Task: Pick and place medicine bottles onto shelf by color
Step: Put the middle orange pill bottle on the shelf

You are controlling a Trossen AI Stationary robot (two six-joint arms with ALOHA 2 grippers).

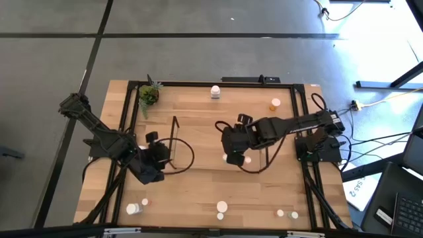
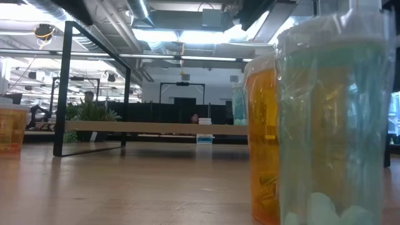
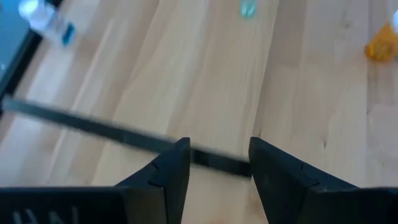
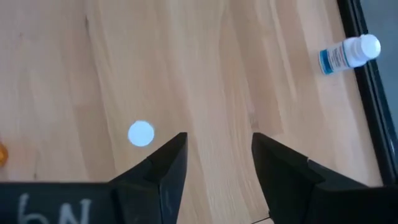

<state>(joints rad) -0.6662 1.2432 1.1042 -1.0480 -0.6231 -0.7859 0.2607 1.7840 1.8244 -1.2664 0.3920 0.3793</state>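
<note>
The shelf's black wire end frames (image 1: 176,137) stand mid-table; the low view shows its frame (image 2: 65,87) and wood board (image 2: 156,127). My left gripper (image 1: 158,160) is open beside the left end frame, a black wire (image 3: 118,135) running just past its empty fingers (image 3: 217,168). My right gripper (image 1: 234,149) hovers open over bare wood (image 4: 217,162), with a white bottle cap (image 4: 141,133) standing beside its fingers. Two white caps show under it in the high view. A white bottle (image 1: 215,91) and an orange one (image 1: 275,104) stand near the far edge.
A green potted plant (image 1: 149,96) stands at the far left corner. Several small bottles (image 1: 223,207) are spread along the near edge, an orange one (image 2: 265,137) and a teal one (image 2: 331,125) right before the low camera. A black frame (image 1: 198,84) edges the table.
</note>
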